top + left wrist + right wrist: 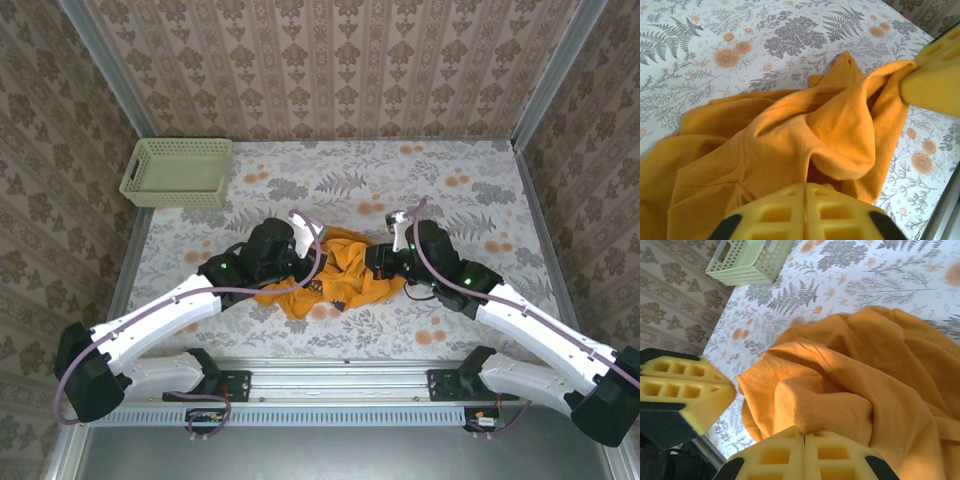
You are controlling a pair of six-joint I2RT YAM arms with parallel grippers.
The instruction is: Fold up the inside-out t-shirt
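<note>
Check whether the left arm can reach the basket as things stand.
Probably yes: the basket sits on its own side, and the table between is bare. But the left gripper is shut on the shirt, so it would have to release or drag the cloth along.

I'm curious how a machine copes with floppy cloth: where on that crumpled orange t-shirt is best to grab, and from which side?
Probably an outer edge of the t-shirt, not the bunched middle. It lies crumpled; its raised folds give thin ridges two fingers can pinch. Come low from either side, as the left gripper and right gripper do, both shut on fabric at opposite sides.
</note>
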